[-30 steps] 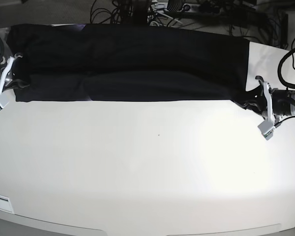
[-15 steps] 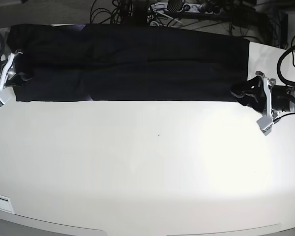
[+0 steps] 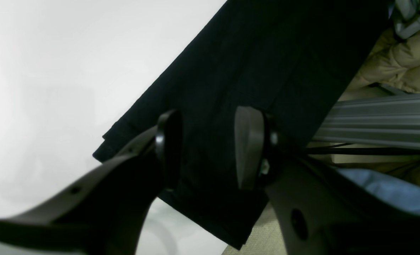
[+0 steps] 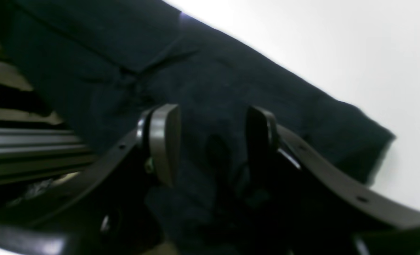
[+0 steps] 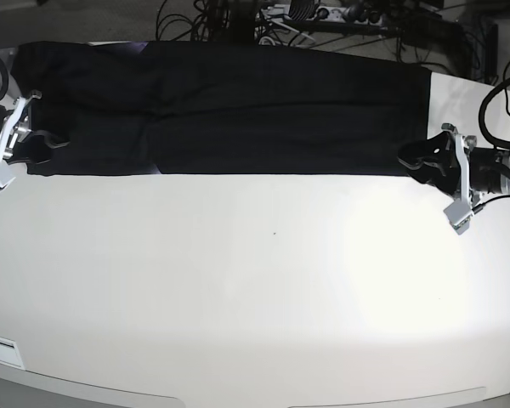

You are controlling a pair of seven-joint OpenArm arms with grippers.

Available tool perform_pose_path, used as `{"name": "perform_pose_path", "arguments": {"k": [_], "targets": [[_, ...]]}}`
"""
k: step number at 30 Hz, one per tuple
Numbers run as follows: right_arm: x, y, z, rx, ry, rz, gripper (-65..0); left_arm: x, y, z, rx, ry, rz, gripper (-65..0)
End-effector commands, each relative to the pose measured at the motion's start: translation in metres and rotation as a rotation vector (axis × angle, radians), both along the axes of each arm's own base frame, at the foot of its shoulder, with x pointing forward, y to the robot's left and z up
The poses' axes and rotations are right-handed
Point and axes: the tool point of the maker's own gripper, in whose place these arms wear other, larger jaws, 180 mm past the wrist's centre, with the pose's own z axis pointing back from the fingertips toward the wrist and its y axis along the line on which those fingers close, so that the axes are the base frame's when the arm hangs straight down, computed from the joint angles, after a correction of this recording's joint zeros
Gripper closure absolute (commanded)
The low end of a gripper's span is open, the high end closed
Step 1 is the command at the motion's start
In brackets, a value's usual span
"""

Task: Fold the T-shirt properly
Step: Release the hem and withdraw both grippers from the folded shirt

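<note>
Black soft T-shirt [image 5: 229,106], folded into a long band along the table's [image 5: 255,289] far edge; limp, light, likely best pinched at end corners. Left gripper [image 5: 425,161] and right gripper [image 5: 36,144]: jaws parted, holding nothing.

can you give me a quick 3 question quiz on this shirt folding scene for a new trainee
1. True or false: the T-shirt lies as a long folded band across the far side of the table.
2. Is the left gripper A) shut on cloth, B) open with cloth seen between its jaws, or C) out of view?
3. In the base view, the right gripper sits at which end of the shirt?

Key
1. True.
2. B.
3. The right end of that view, and it is open too.
</note>
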Motion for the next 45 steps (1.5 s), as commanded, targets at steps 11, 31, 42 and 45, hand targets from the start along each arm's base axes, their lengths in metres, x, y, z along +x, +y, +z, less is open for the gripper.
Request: {"name": "perform_pose_path", "arguments": {"k": [11,31,42,45], "targets": [[0.009,-0.004,-0.02,-0.055,-0.068,-0.121,-32.1,0.005,0.004,0.012,0.006,-0.035,-0.009,-26.9],[-0.01,0.052,0.004,0.289,-0.014,-0.002,0.0,0.007,0.003,0.014,0.002,-0.043,-0.006,-25.4],[0.004,0.047,-0.029,0.196,-0.093,-0.165,0.0,0.034,0.021,0.048,-0.026,-0.166,0.099,-31.2],[0.003,0.05,-0.032,0.2,-0.087,-0.175,0.0,0.044,0.03,0.059,-0.021,-0.218,0.148,-31.7]]}}
